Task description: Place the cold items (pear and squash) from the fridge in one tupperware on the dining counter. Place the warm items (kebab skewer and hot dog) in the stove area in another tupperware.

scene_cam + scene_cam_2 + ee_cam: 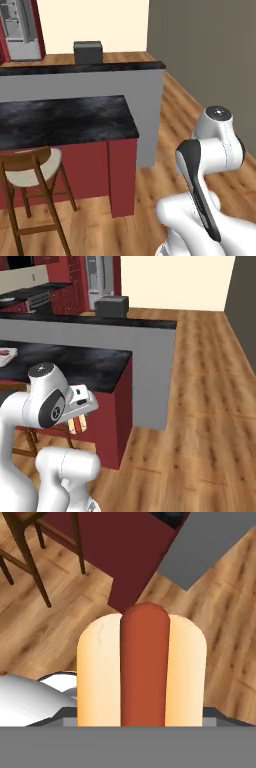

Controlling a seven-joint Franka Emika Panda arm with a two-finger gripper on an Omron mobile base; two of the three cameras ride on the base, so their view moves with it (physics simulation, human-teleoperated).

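Note:
The hot dog point(142, 672), a red sausage in a pale bun, is held close before the hand camera over the wood floor. My gripper point(77, 424) is shut on it, low in front of the arm and beside the dining counter's dark red base. The glossy black dining counter point(65, 120) lies to the left, its top also seen in the right base view point(100, 363). At that top's far left edge sits the shallow pale tray point(6, 358) with something reddish in it. The fridge point(20, 25) stands far back. Pear, squash and the deep grey tub are out of view.
A wooden stool point(30, 167) with a pale seat stands against the counter's front. A raised grey back wall point(100, 85) capped in black stands in front of a dark grey box point(88, 52). Open wood floor point(210, 406) stretches to the right, past the counter's end.

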